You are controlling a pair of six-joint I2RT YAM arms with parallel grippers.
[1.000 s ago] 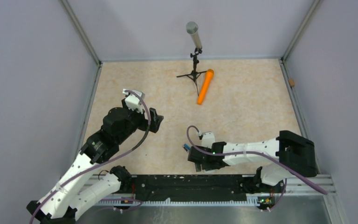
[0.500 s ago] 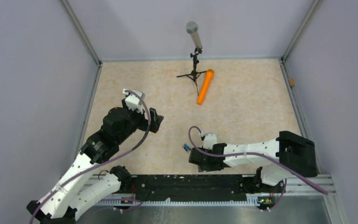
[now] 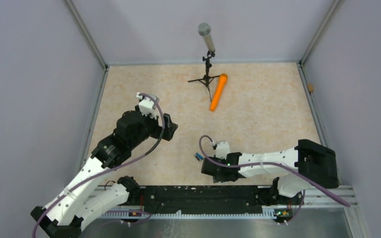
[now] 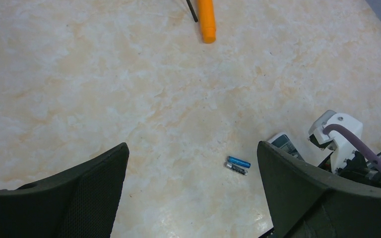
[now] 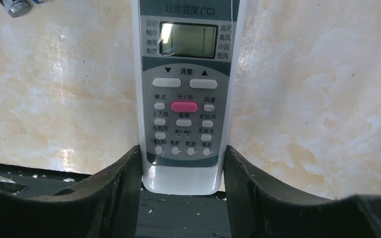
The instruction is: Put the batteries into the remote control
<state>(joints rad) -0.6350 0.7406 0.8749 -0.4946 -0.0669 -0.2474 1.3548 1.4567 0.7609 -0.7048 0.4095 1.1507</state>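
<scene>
My right gripper (image 5: pixel 182 157) has the remote control (image 5: pixel 186 99) between its fingers. The pads meet both long edges at the handset's near end, with no gap that I can see, so I take it as clamped. How firmly, I cannot tell. The remote lies face up, with the screen far from my wrist and the bottom buttons nearest. My left gripper (image 4: pixel 192 148) hangs spread wide with nothing in it. The batteries (image 4: pixel 238 164) lie side by side on the table (image 4: pixel 104 74) ahead of it, between its fingertips in view and nearer the right one.

My worry is the hold. I grip only the last stretch of a long, smooth plastic body, so a lift could let the far end droop or twist out between the pads. The back must probably come up for loading, and turning it from this end adds to that risk. The batteries are small and round, and they lie just beyond the remote's far left corner. A careless swing could send them rolling.
</scene>
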